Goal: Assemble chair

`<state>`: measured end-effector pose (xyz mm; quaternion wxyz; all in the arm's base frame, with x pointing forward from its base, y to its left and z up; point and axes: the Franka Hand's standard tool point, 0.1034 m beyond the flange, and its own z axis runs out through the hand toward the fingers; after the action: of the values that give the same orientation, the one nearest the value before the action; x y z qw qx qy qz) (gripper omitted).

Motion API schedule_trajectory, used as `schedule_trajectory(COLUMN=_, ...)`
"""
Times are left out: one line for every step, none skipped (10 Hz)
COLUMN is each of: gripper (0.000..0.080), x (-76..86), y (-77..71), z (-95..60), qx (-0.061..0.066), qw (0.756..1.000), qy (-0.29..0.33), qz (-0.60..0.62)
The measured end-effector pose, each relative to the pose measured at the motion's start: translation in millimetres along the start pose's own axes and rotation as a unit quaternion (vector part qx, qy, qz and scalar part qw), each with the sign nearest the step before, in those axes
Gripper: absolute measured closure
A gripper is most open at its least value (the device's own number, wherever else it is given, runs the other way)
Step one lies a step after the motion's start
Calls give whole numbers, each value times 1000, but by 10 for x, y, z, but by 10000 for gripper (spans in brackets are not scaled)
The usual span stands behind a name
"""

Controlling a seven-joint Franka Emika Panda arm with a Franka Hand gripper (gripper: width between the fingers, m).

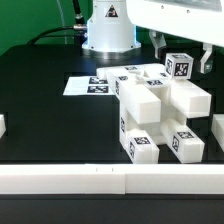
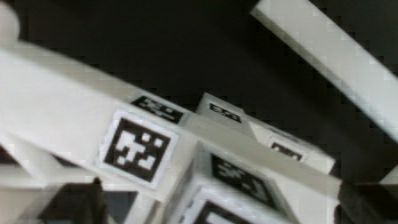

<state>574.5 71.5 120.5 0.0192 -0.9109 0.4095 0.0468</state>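
Note:
The chair [image 1: 150, 112] is a partly joined cluster of chunky white tagged blocks in the middle of the black table. At its far right a tagged white part [image 1: 180, 66] stands up from the cluster. My gripper [image 1: 182, 52] hangs over that part, its fingers [image 1: 157, 44] wide apart on either side of it with gaps showing, so it is open and holds nothing. In the wrist view tagged white chair parts [image 2: 143, 145] lie close below the gripper [image 2: 228, 200]. The fingers [image 2: 71, 200] stand at the picture's two corners, clear of the parts.
The marker board [image 1: 93, 85] lies flat behind the chair, towards the exterior view's left. The robot base [image 1: 105, 35] stands behind it. A white rail [image 1: 110, 180] runs along the front edge and another [image 1: 214, 130] along the right. A white bar [image 2: 329, 50] shows in the wrist view.

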Motion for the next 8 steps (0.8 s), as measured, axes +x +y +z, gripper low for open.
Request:
schedule_trajectory(gripper=150, x=-4, y=6, z=3, qx=-4, qw=999, qy=2, qz=-44)
schedule_trajectory(gripper=150, x=-14, y=11, z=13, qx=-18, qw=995, qy=12, qz=-101)
schedule_trajectory(gripper=150, x=-8, y=13, z=14, qx=-20, qw=986, qy=12, qz=-167)
schedule_trajectory(gripper=150, x=-4, y=18, z=15, qx=-28, qw=973, qy=16, qz=-228)
schedule_trajectory(gripper=150, x=-12, y=14, z=16, qx=-34, qw=959, qy=18, qz=-281)
schedule_trajectory(gripper=150, x=-8, y=16, z=15, qx=-36, qw=946, qy=18, qz=-323)
schedule_trajectory(gripper=150, x=7, y=22, z=11, qx=-36, qw=930, qy=16, qz=-366)
schedule_trajectory(gripper=150, x=12, y=26, z=11, qx=-37, qw=914, qy=15, qz=-405)
